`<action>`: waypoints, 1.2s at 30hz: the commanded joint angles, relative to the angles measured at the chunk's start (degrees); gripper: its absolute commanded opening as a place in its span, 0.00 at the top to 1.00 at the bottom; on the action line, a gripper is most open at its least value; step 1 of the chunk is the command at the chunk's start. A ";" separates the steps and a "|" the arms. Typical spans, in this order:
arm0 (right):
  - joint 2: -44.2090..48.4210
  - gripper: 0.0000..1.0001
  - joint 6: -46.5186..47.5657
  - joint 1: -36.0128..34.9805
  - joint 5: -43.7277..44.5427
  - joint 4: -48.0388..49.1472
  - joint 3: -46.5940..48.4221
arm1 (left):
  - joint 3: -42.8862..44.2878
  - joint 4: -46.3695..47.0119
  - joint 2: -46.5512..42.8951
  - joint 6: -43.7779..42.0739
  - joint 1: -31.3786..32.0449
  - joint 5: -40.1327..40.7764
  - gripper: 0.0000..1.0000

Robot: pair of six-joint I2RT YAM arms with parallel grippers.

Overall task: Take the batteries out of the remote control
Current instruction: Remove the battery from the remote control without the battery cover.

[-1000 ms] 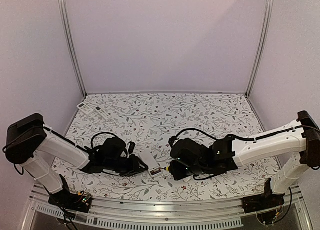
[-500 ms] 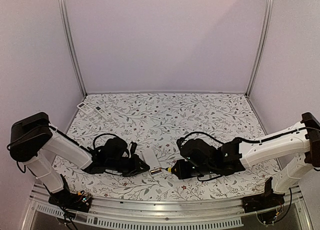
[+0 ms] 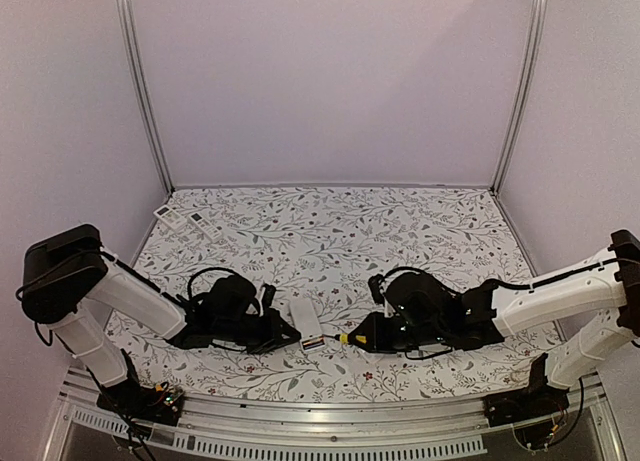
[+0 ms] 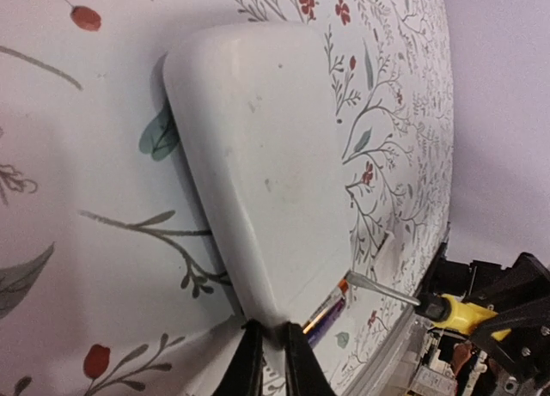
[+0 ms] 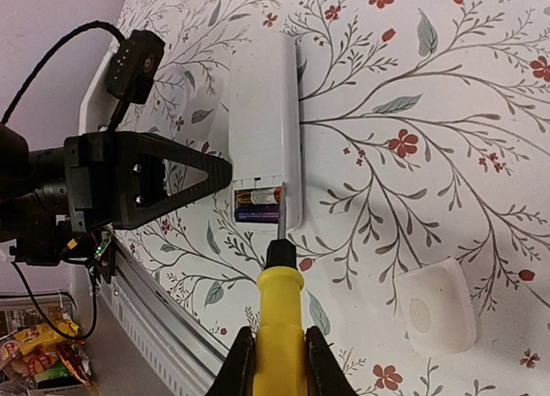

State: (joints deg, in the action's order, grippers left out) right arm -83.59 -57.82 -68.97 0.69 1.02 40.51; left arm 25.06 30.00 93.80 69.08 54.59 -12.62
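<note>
- The right fingers (image 5: 241, 366) clamp the screwdriver (image 5: 279, 293), its tip set beside the batteries (image 5: 256, 204), apparently for prying.
- Those cells sit in the open near end of the remote (image 5: 265, 104).
- The left fingers (image 4: 249, 370), nearly closed, brace its side against sliding.

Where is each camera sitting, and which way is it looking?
Top external: high behind the arms, looking down and forward over the table; both arms show, with the left tool and right tool either side of the remote control.
Left wrist: on the left arm, low, looking along the remote toward the right arm; its own fingertips show at the bottom.
Right wrist: on the right arm, looking down the yellow screwdriver at the batteries; its own fingers grip the handle.
Shared: both wrist views show the remote, batteries and screwdriver.
</note>
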 commanded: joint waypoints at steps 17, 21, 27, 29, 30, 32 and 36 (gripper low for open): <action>4.95 1.00 0.43 -0.46 -3.16 6.15 -1.03 | 1.66 -3.54 2.62 -0.43 2.40 -0.13 0.93; 7.01 1.00 0.72 -0.48 2.04 0.31 -0.27 | 1.74 -3.64 2.57 -0.52 2.49 -0.04 0.93; 7.30 1.00 1.40 -0.46 7.73 -11.48 2.58 | 2.14 -3.81 2.77 -0.79 2.42 -0.12 0.93; 7.24 1.00 1.40 -0.46 8.22 -12.65 2.60 | 2.19 -3.81 2.90 -0.79 2.45 -0.20 0.93; 7.05 1.00 1.40 -0.46 8.32 -13.00 2.70 | 2.29 -3.81 3.00 -0.79 2.43 -0.21 0.93; 6.58 1.00 1.40 -0.46 7.91 -12.95 2.80 | 2.46 -3.94 3.19 -0.87 2.44 -0.30 0.93; 5.11 1.00 2.19 -0.51 5.54 -11.17 3.08 | 2.63 -4.08 3.34 -0.88 2.43 -0.38 0.93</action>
State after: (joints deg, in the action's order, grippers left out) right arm -77.21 -56.88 -69.32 6.59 -9.63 41.74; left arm 27.09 29.23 95.29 69.01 55.66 -12.75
